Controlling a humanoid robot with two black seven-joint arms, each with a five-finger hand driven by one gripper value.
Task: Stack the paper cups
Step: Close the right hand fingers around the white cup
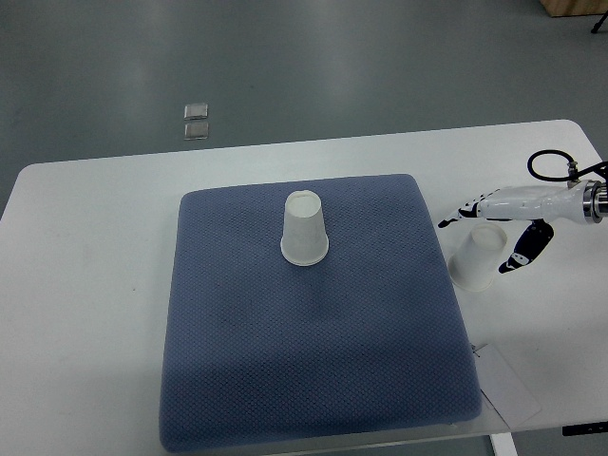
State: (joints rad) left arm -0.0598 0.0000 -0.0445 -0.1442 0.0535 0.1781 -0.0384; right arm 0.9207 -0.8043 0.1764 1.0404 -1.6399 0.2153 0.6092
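A white paper cup (305, 229) stands upside down on the blue mat (313, 380), near its far middle. A second white paper cup (477, 256) stands upside down on the white table, just right of the mat. My right hand (489, 236) comes in from the right edge and sits over this second cup, fingers spread around its top, thumb on the right side. I cannot tell if the fingers touch the cup. The left arm is out of view.
The white table (85, 285) holds the mat. A sheet of paper (508, 389) lies by the mat's near right corner. A black cable (551, 166) loops above my right wrist. Two small square plates (197, 120) lie on the grey floor beyond the table.
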